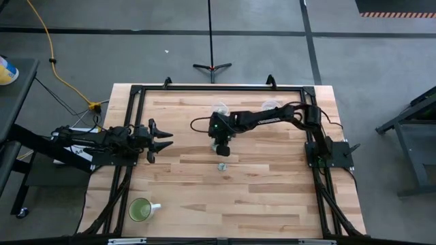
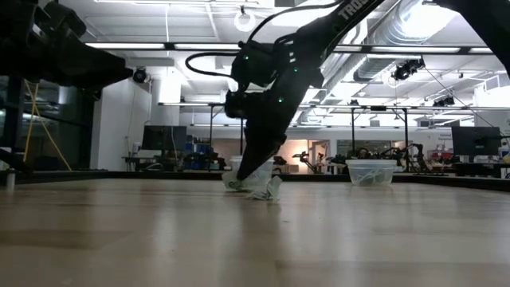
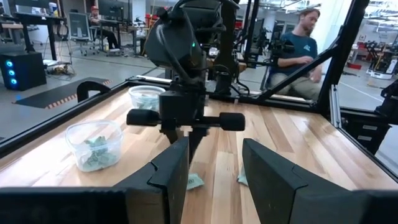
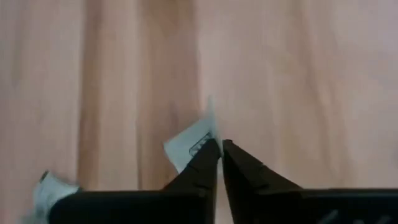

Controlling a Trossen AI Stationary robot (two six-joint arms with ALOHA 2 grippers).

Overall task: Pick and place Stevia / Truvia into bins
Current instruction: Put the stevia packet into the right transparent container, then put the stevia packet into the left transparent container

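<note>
My right gripper [image 1: 221,147] reaches down to the middle of the table and is shut on a white and pale green Stevia sachet [image 4: 191,143]. Another sachet [image 4: 53,186] lies flat beside it; the left wrist view shows two sachets [image 3: 194,182] [image 3: 241,179] on the wood below the right gripper [image 3: 186,134]. Both clear cups [image 1: 219,107] [image 1: 272,104] stand near the far edge with sachets inside them [image 3: 93,144]. My left gripper [image 1: 160,139] hovers open at the table's left side, pointing toward the middle. My right gripper pinches one sachet between its two fingertips [image 4: 208,155], coming from above and pointing down. It has one edge of the sachet [image 4: 210,124], which sticks up past the tips. The sachet is tilted, and its lower part sits at the table top [image 2: 271,188].
A green mug [image 1: 141,209] stands near the table's near left corner. A black frame [image 1: 204,87] runs around the table edge. Bare wood lies between the sachets and the cups. A seated person [image 3: 298,43] shows beyond the table.
</note>
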